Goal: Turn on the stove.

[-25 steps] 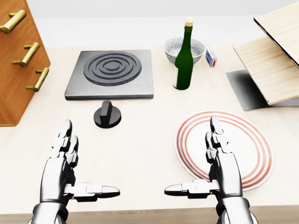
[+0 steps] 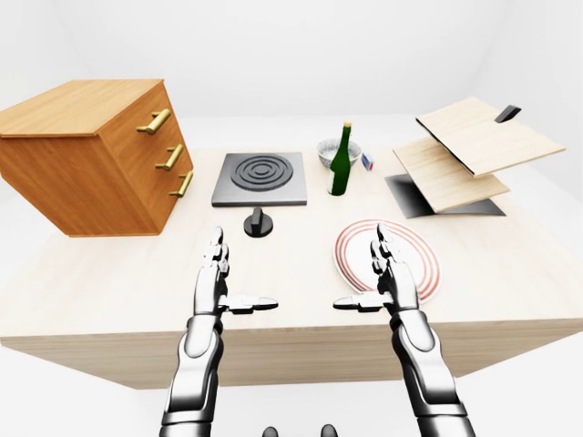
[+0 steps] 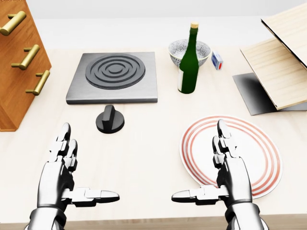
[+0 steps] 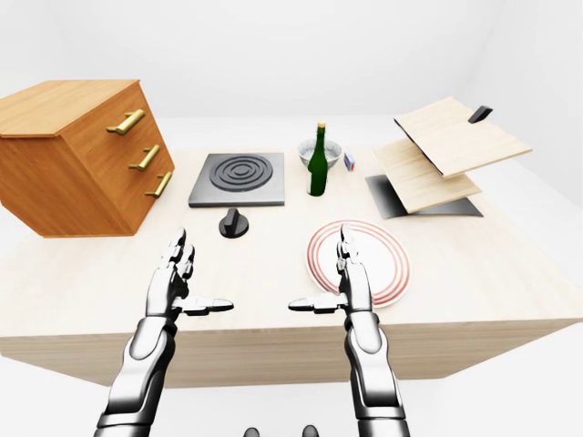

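Note:
The stove (image 3: pixel 114 76) is a grey square plate with ringed burner, upper middle of the head view. Its black round knob (image 3: pixel 110 120) with a raised grip bar sits on the table just below it. My left hand (image 3: pixel 72 167) is open, fingers straight and thumb out to the right, below and left of the knob, well apart from it. My right hand (image 3: pixel 216 167) is open the same way, thumb pointing left, over the left part of the red-ringed plate (image 3: pixel 259 143). Neither hand holds anything.
A green bottle (image 3: pixel 188 62) stands right of the stove before a grey bowl (image 3: pixel 180 48). A small blue and white box (image 3: pixel 217 60) lies beside the bowl. A wooden drawer chest (image 3: pixel 17 57) is at the left. Tilted wooden boards (image 3: pixel 280 67) stand over a dark mat at the right.

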Motion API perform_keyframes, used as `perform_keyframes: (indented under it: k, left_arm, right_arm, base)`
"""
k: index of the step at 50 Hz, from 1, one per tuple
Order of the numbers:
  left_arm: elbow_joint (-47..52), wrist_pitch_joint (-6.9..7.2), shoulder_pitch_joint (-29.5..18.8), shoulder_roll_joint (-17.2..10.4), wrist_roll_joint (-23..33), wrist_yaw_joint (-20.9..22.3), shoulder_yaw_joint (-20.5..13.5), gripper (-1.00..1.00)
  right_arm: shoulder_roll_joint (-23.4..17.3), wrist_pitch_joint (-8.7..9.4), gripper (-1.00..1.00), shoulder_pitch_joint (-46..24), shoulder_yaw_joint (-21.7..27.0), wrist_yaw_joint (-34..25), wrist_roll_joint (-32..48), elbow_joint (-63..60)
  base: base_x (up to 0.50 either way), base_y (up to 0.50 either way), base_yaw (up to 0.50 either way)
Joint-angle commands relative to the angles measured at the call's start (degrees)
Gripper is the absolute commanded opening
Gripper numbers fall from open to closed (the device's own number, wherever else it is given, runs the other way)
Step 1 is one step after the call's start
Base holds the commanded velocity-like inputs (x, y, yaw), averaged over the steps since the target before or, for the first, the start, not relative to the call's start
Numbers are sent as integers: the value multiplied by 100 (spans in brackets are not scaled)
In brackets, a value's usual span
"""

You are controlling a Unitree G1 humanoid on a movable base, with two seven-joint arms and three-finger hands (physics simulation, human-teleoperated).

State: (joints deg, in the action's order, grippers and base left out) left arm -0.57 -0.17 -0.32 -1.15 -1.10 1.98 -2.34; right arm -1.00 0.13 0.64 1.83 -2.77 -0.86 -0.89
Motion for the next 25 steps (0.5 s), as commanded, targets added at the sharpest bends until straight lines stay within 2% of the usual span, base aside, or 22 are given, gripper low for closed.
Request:
perform_keyframes:
  k: [1, 17, 25]
  left_arm:
    - [17, 14, -5, -8, -15, 13, -19, 100]
    - [62, 45, 0, -14, -23, 15, -30, 100]
    - [63, 43, 3, -14, -26, 17, -35, 100]
  right_arm:
    - [-8, 49, 100, -20, 23, -47, -34, 4]
    - [-8, 126, 100, -15, 24, -67, -66, -42]
    - [-8, 94, 100, -18, 25, -66, -60, -15]
  base:
    - [24, 0, 0]
    - [28, 0, 0]
    - [29, 0, 0]
